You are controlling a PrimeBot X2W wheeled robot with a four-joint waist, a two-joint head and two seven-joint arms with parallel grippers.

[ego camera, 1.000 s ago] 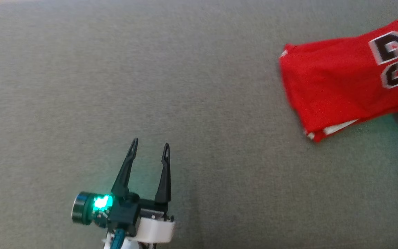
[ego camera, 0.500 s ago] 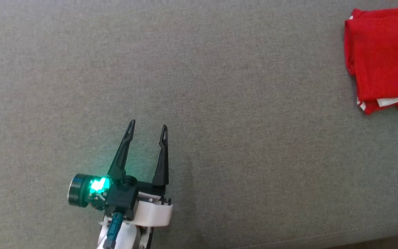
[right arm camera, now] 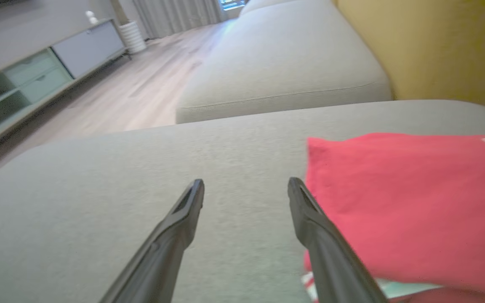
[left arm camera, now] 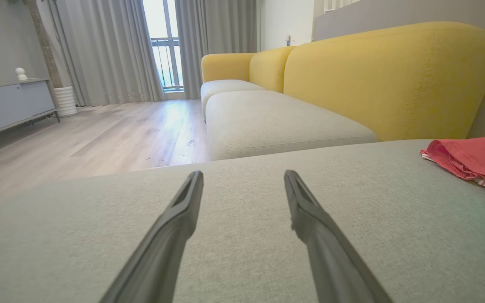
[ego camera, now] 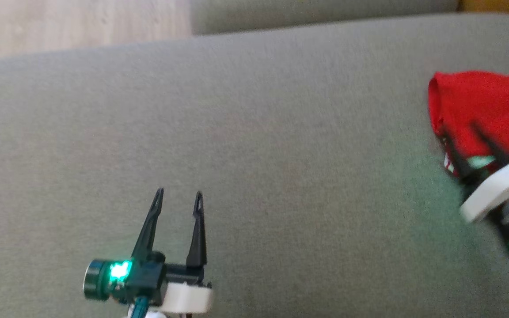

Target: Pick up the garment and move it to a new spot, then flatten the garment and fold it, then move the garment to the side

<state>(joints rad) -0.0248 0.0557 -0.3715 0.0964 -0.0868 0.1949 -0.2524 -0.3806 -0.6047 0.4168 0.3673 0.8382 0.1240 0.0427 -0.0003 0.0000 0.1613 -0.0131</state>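
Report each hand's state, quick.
Left hand: open, empty.
Right hand: open, empty, at the red shirt's edge.

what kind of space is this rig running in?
Most likely a home living room, or a mock-up of one: a long sofa with yellow backs and grey seats, floor-length grey curtains beside a tall window, and a low cabinet standing on a wood floor.
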